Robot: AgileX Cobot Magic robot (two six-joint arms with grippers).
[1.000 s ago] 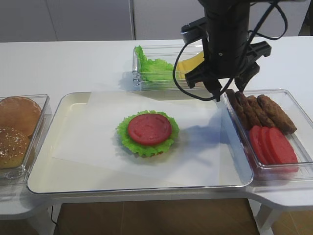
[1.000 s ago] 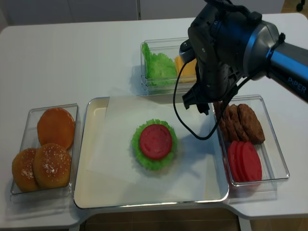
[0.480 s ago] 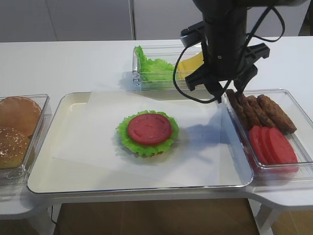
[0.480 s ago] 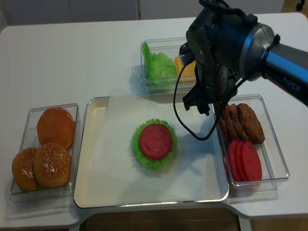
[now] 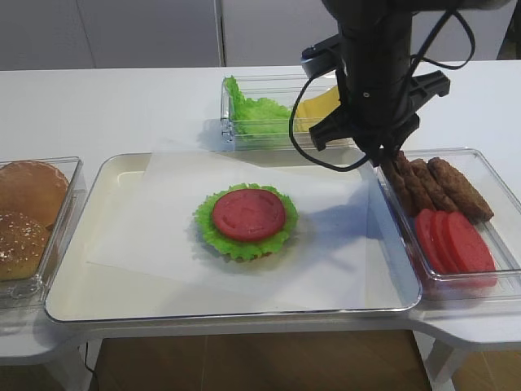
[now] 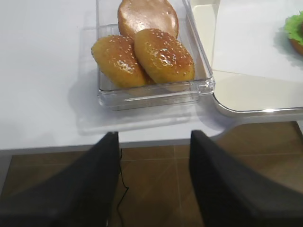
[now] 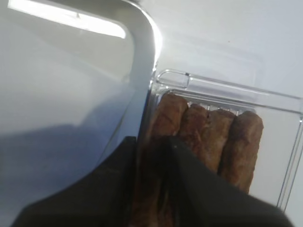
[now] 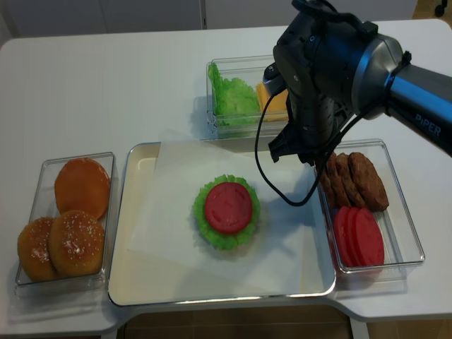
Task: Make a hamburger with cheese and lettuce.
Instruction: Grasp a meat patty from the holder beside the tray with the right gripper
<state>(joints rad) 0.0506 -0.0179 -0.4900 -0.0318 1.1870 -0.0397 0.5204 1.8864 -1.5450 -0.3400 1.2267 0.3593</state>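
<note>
One change over the last second: right arm (image 5: 378,73) hardly shifted, hanging near-vertical over the 12 o'clock end of the patty tub (image 5: 456,151), yet right fingers (image 7: 199,189) drawn in from wide to a narrow pinch on the leftmost patty (image 7: 165,118). Probably the meat grasp, ahead of a carry to the hamburger (image 5: 247,218), tomato-topped mid-tray, at 9 o'clock from the tub. Cheese (image 5: 319,102) untouched in the box at 12 o'clock. Left fingers (image 6: 85,189) spread wide, empty, off the tabletop edge near the buns (image 6: 163,54).
</note>
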